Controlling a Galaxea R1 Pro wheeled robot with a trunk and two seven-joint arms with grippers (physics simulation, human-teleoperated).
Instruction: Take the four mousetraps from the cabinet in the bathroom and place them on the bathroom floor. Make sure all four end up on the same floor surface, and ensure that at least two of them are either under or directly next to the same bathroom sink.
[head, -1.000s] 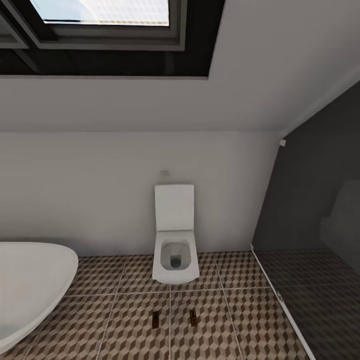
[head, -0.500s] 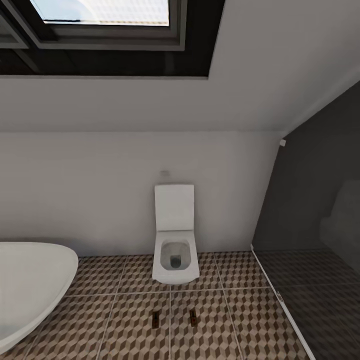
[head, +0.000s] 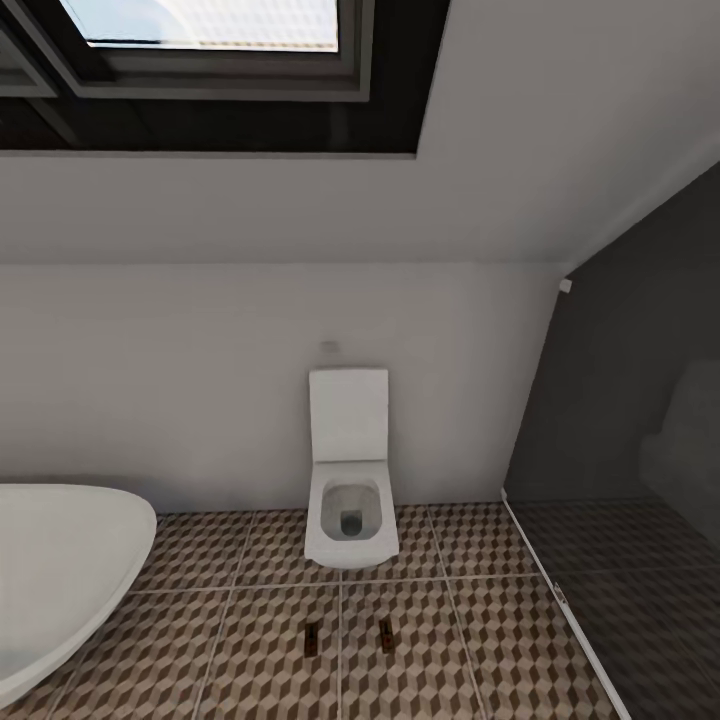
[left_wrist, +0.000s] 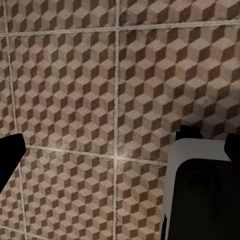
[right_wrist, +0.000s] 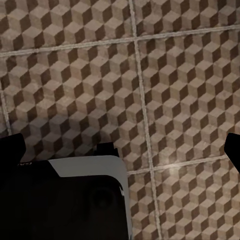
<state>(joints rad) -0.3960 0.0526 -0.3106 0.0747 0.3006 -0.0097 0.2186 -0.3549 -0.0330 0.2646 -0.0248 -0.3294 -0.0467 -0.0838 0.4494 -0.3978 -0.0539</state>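
Two mousetraps lie flat on the cube-patterned bathroom floor (head: 450, 640) in front of the toilet, one mousetrap (head: 313, 637) to the left and the other mousetrap (head: 386, 634) to the right, about a hand apart. The cabinet and the bathroom sink are out of view. My left gripper (left_wrist: 120, 150) hangs open over bare tiles, its dark fingertips (left_wrist: 9, 157) at the frame's sides. My right gripper (right_wrist: 120, 150) is likewise open above the floor, with nothing between its fingertips (right_wrist: 11, 149).
A white boxy toilet (head: 349, 470) stands against the back wall. The rounded white bathtub (head: 60, 570) fills the left. A dark glass shower partition (head: 620, 480) closes off the right. A white and black part of my own body (left_wrist: 200, 195) shows below each wrist.
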